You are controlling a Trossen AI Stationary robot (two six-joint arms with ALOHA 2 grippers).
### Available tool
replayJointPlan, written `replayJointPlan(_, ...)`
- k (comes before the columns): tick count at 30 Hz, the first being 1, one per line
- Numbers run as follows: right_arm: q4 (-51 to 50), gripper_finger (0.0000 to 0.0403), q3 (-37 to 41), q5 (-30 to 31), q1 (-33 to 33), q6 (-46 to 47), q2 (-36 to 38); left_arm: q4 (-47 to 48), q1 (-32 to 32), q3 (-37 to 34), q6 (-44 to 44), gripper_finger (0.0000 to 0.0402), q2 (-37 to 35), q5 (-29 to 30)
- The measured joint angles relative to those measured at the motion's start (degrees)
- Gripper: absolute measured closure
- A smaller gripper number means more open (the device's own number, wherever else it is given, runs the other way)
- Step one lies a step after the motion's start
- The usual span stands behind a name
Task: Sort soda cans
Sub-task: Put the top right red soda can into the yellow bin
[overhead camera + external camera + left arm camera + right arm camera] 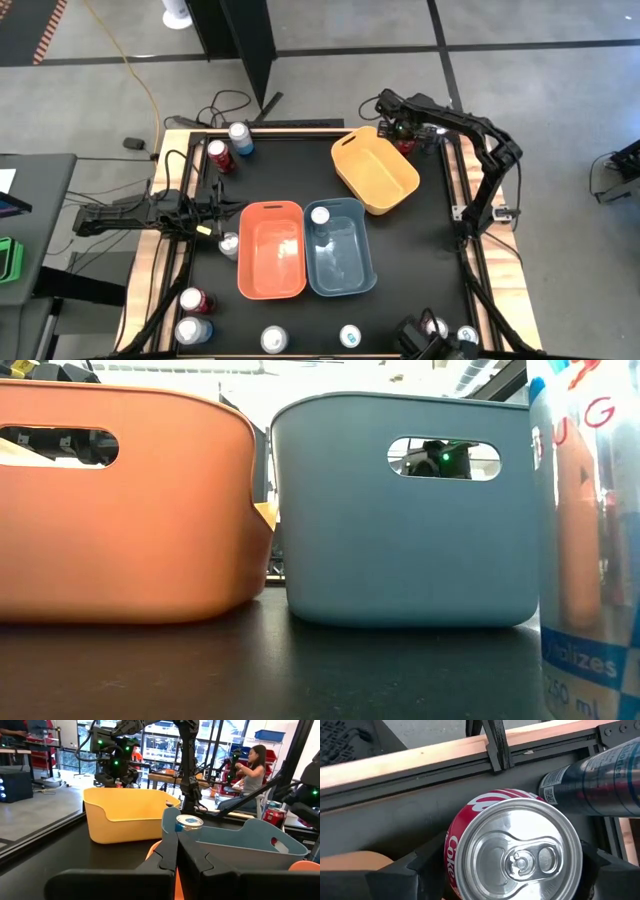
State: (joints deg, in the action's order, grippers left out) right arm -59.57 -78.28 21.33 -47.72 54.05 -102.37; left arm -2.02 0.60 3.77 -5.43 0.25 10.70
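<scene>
At the far right corner of the worktop [400, 300], just beyond the yellow bin [375, 172], the right pincer [404, 131] sits down over a red can [512, 847], its 2 dark fingers [402, 875] flanking the can's body on either side; the wrist view shows the silver top filling the gap between them. They look set against the sides, so I judge the can gripped, though contact itself is hard to confirm. A dark blue can [600, 785] stands upright just beside it.

The left pincer [177, 852] is closed and empty, held level above the worktop's left side, pointing toward the orange bin [271, 249] and blue bin [340, 246]. 1 can [320, 216] with a silver top stands inside the blue bin. Other cans are scattered: 2 near the far left edge [230, 145], 1 just left of the orange bin [229, 243], and several along the near edge [272, 340].

A can like this is probably rigid enough if full, but thin-walled, smooth and slippery, so it dents under a hard squeeze. The best hold is likely across the mid-body, fingers on opposite sides, keeping it upright.
</scene>
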Motion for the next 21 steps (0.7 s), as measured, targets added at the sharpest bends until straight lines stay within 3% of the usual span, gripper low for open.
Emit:
replayJointPlan(14,-2.7,0.0099,0.0,4.2,1.9,-0.1,0.6,0.1,0.0,0.0,0.0,0.0401,0.0,0.0)
replayJointPlan(21,-3.1,0.0099,0.0,4.9,2.0,-0.1,6.2,0.1,0.0,0.0,0.1,0.0401,0.0,0.0)
